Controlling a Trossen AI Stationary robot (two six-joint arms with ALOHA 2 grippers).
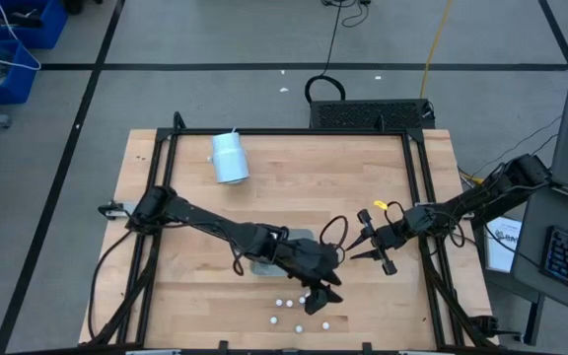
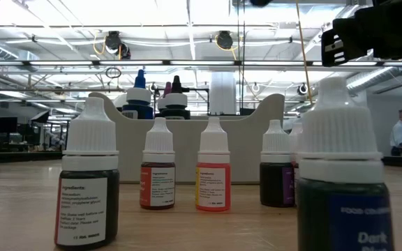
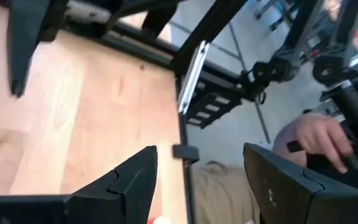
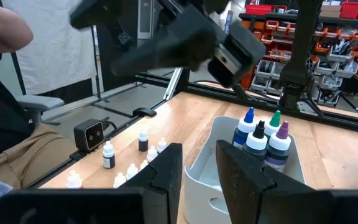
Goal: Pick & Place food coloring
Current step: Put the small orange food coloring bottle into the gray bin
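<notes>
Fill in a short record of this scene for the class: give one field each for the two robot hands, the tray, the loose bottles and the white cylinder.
left hand: open, holding nothing, over the table's near middle above the loose bottles
right hand: open, empty, right of the tray
tray: grey, holds four larger bottles with blue, black, green and purple tips
small bottles: white-capped, standing loose on the wood near the front edge, outside the tray
white cylinder: standing toward the table's far side, apart from everything else
</notes>
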